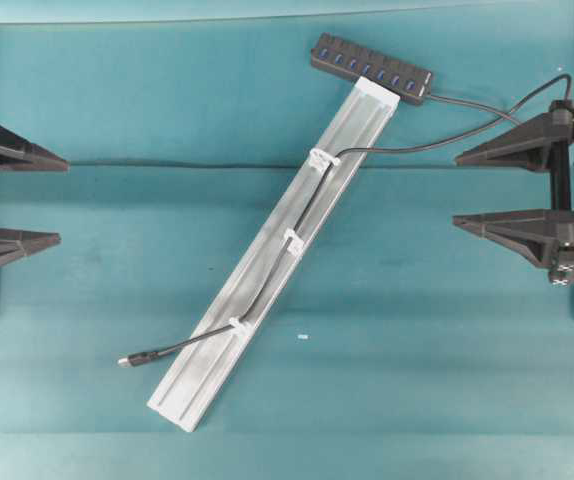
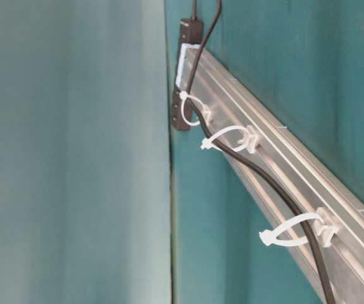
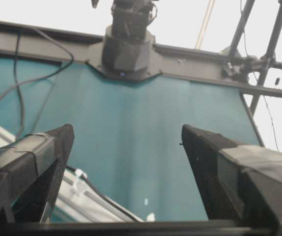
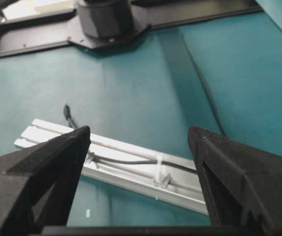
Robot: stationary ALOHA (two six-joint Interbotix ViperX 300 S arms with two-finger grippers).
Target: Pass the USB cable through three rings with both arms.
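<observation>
Table [image 1: 87, 250]: teal cloth, arms parked at either edge.
Rail [image 1: 297, 190]: lies diagonally, hub [image 1: 371, 67] at its top end.
Left gripper [image 1: 12, 195]: jaws wide apart, holding nothing, well clear of the rail.
Right gripper [image 1: 487, 190]: likewise spread wide and empty.
Cable [image 1: 302, 215]: runs down the rail, plug on the cloth just past the lowest ring.
Rings [image 1: 292, 240]: all three appear threaded.
Progress: threading looks finished; nothing obvious left.
</observation>
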